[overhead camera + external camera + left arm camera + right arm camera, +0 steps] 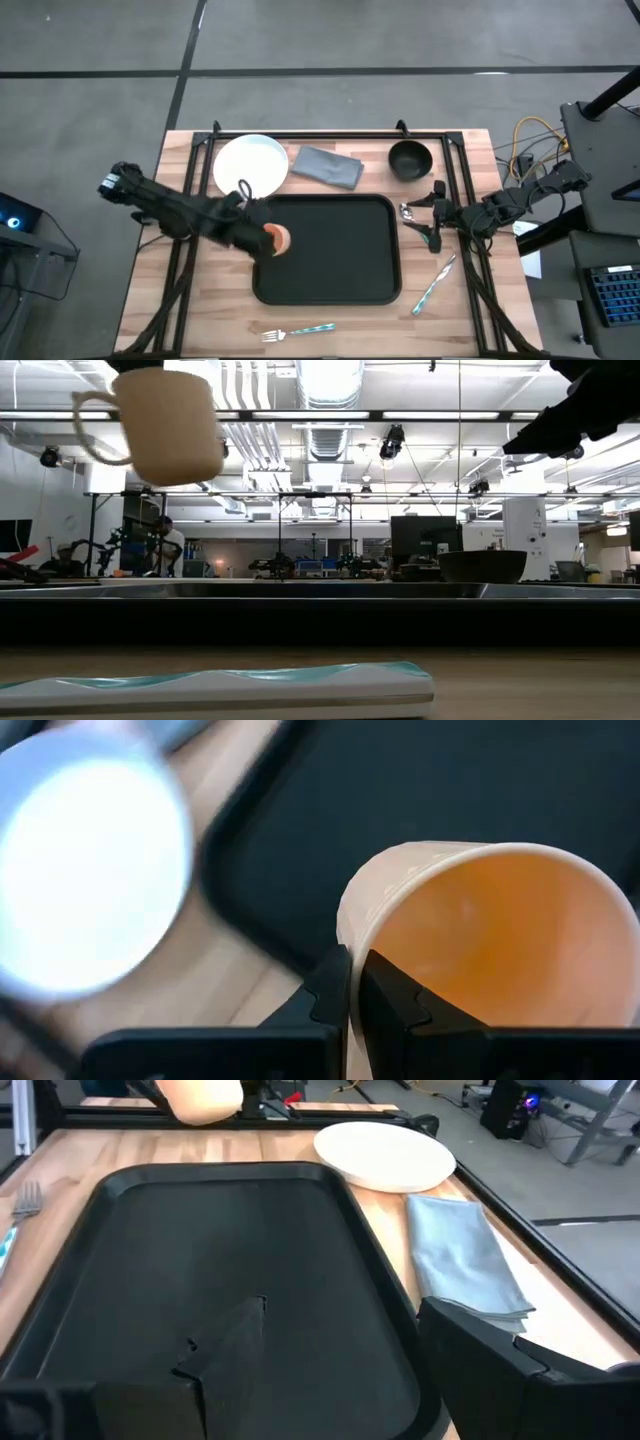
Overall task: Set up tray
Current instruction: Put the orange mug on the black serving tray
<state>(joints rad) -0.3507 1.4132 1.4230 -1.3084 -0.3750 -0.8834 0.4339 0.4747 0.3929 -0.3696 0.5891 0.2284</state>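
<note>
Tray (335, 250): black, rectangular, rounded corners, raised rim. It is laid flat at the middle of the table (150, 300), slightly toward the near edge. Its long axis is run parallel to the table's near and far edges; its short sides are turned toward the left and right edges. Nothing is seen resting inside it.

Left gripper (262, 238): positioned over the tray's left rim, near its far-left corner. Its fingers (335, 990) are pinched together on the wall of a peach-coloured mug (275, 238), one finger inside the rim and one outside. In the low view the mug (160, 425) is seen lifted clear above the tray, handle to one side.

Right gripper (430, 222): held just off the tray's right rim, above the table, jaws spread wide, nothing between them.

Along the far edge are noted a white plate (250, 165), a grey folded napkin (327, 166) and a black bowl (409, 159). A teal-handled utensil (433, 285) lies right of the tray, tip not resolved. A fork (297, 331) lies by the near edge.
</note>
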